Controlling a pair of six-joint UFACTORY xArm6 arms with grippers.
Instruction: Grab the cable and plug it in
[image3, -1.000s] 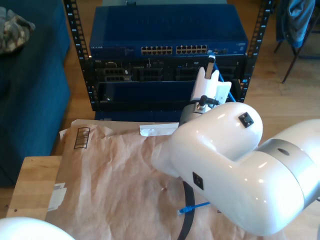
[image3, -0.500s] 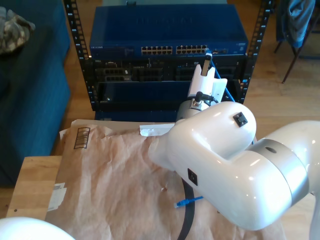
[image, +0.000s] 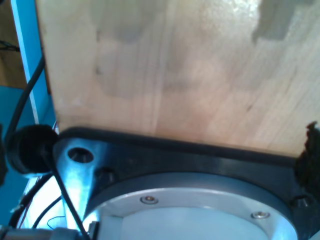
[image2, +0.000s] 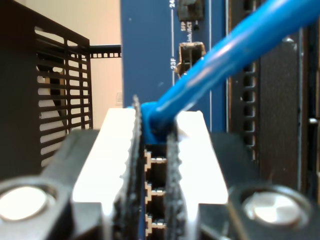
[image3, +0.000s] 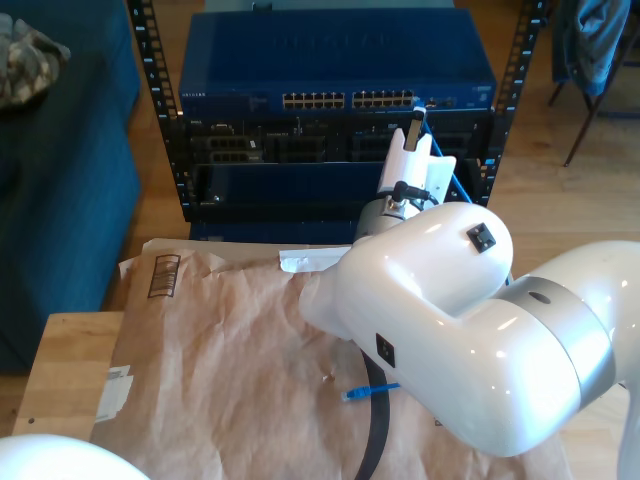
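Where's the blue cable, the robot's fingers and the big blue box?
cable (image2: 235, 45), second wrist view, its blue sheath.
fingers (image2: 134, 150), second wrist view, two ridged pads.
blue box (image3: 330, 60), exterior view, its top.

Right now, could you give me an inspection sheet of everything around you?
Surface: wooden table covered with creased brown paper.
Job's things: blue cable pinched in my second pincer; its free plug end lies on the paper. Blue network switch with a port row sits in the rack.
Clutter: white label strip and a barcode sticker on the paper.
Grippers: second pincer shut on the cable, held up near the ports. First pincer's state: open.
Cables: black strap on the paper.
Surroundings: wood floor, blue sofa.
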